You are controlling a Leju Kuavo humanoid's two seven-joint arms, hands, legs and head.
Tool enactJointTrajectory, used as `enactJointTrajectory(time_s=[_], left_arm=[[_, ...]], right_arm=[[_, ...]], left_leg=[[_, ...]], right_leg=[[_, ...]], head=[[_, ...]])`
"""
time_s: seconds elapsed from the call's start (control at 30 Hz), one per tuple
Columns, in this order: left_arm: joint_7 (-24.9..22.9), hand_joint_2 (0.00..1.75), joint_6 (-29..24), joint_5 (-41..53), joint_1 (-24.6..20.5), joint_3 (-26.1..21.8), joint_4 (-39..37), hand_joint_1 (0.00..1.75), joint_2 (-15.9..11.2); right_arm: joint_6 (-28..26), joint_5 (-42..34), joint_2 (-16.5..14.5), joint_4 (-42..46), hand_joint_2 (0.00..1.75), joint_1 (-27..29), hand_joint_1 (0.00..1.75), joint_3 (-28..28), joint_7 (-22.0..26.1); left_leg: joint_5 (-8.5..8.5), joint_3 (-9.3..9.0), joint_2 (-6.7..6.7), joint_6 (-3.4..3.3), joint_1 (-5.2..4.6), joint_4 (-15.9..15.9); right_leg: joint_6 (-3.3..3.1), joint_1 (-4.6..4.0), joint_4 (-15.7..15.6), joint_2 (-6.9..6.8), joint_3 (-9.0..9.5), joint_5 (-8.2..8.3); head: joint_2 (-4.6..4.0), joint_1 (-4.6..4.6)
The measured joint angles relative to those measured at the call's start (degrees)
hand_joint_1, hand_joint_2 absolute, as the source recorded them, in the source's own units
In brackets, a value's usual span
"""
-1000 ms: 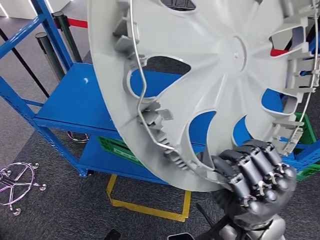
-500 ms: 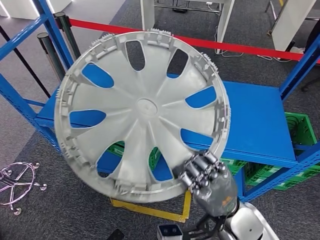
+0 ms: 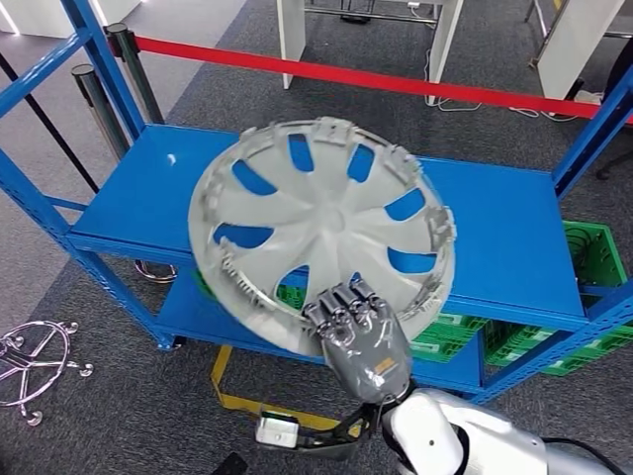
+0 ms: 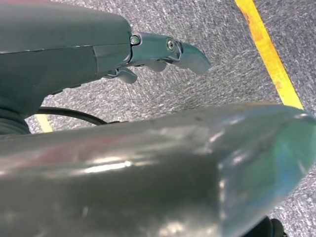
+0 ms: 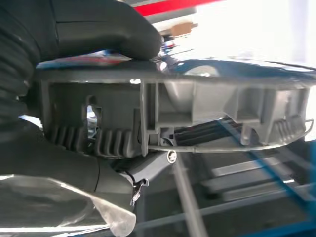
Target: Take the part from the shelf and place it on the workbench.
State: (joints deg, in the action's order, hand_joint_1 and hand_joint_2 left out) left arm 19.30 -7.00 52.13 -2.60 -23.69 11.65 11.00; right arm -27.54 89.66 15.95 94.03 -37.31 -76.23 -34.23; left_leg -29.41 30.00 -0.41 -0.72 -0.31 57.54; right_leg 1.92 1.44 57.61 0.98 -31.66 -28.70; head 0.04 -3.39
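Note:
The part is a large silver hubcap (image 3: 328,223) with several cut-out openings, its ribbed inner side facing me. It hangs tilted in the air in front of the blue shelf (image 3: 515,247), hiding the middle of the shelf's top board. My right hand (image 3: 362,336) grips its near rim from below. In the right wrist view the thumb (image 5: 111,29) lies on one face of the rim (image 5: 209,108) and the fingers on the other. My left hand (image 4: 160,49) hangs over grey carpet, a finger stretched out and nothing in it.
A red barrier tape (image 3: 373,77) runs behind the shelf, with dark posts (image 3: 93,99) at the left. Green crates (image 3: 597,257) sit on the lower level at the right. Yellow floor tape (image 3: 291,411) marks the carpet below the shelf. A chrome chair base (image 3: 30,361) lies at far left.
The hubcap has swung away from the camera, from looming close to lying lower and flatter in front of the shelf. My right hand, still gripping its rim, moved left.

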Motion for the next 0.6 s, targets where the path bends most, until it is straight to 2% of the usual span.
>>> enactJointTrajectory(time_s=[0.1,0.2,0.6], left_arm=[[0.00,0.00,-0.05,0.27,0.00,0.15,0.00,0.00,0.00],[0.00,0.00,-0.20,0.70,0.01,0.49,0.00,0.00,-0.01],[0.02,0.00,-0.74,1.76,0.02,1.16,0.00,0.00,-0.01]], right_arm=[[0.40,-0.03,0.41,-0.17,1.75,-2.55,1.75,-5.06,-1.11],[0.54,-0.01,0.62,-0.19,1.75,-4.29,1.75,-7.60,-1.42],[0.98,-0.02,1.32,-0.28,1.75,-6.96,1.75,-11.21,-1.55]], left_leg=[[0.00,0.04,-0.02,0.00,0.00,0.00],[0.00,0.06,-0.02,0.00,0.00,0.00],[0.00,0.05,-0.02,0.00,-0.02,0.01]], right_leg=[[-0.01,0.00,0.00,-0.05,-0.01,-0.01],[-0.01,0.01,-0.01,-0.05,-0.02,-0.01],[0.00,0.02,-0.02,-0.05,-0.02,0.01]], head=[[0.00,0.02],[0.00,0.02],[0.00,0.02]])
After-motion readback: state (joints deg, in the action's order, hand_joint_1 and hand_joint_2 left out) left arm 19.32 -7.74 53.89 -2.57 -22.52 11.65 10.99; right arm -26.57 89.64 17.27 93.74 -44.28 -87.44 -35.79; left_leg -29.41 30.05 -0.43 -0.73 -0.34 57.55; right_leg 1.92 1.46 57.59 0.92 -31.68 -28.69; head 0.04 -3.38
